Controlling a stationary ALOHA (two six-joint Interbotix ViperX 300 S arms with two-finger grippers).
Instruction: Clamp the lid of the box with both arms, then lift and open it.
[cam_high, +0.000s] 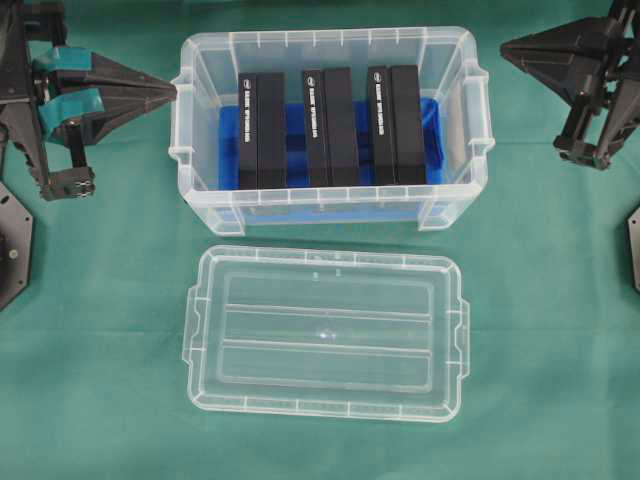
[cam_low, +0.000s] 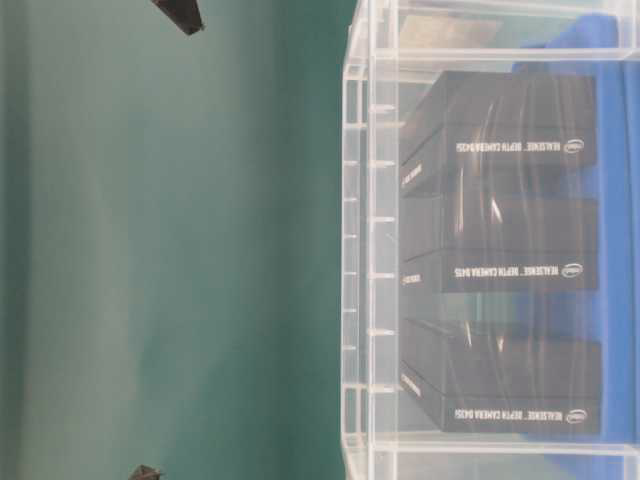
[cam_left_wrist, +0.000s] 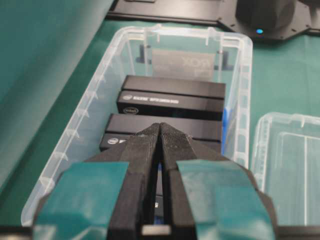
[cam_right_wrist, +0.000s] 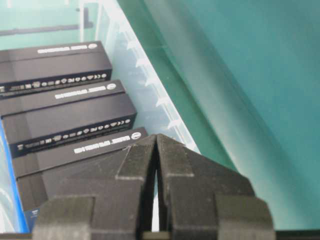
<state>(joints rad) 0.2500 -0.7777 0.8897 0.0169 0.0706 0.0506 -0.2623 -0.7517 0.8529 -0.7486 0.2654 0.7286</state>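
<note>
The clear lid (cam_high: 325, 332) lies flat on the green cloth, in front of the box and apart from it; its edge shows in the left wrist view (cam_left_wrist: 292, 165). The open box (cam_high: 200, 120) holds a blue liner and three black blocks (cam_high: 327, 127); it also shows at table level (cam_low: 370, 260) and in both wrist views (cam_left_wrist: 90, 110) (cam_right_wrist: 150, 75). My left gripper (cam_high: 172, 90), with teal tape, is shut and empty just outside the box's left end (cam_left_wrist: 160, 126). My right gripper (cam_high: 505, 47) is shut and empty off the box's right end (cam_right_wrist: 156, 136).
Green cloth covers the table. Black arm bases stand at the left edge (cam_high: 15, 240) and right edge (cam_high: 632, 240). A black base with a blue light (cam_left_wrist: 260, 17) shows beyond the box in the left wrist view.
</note>
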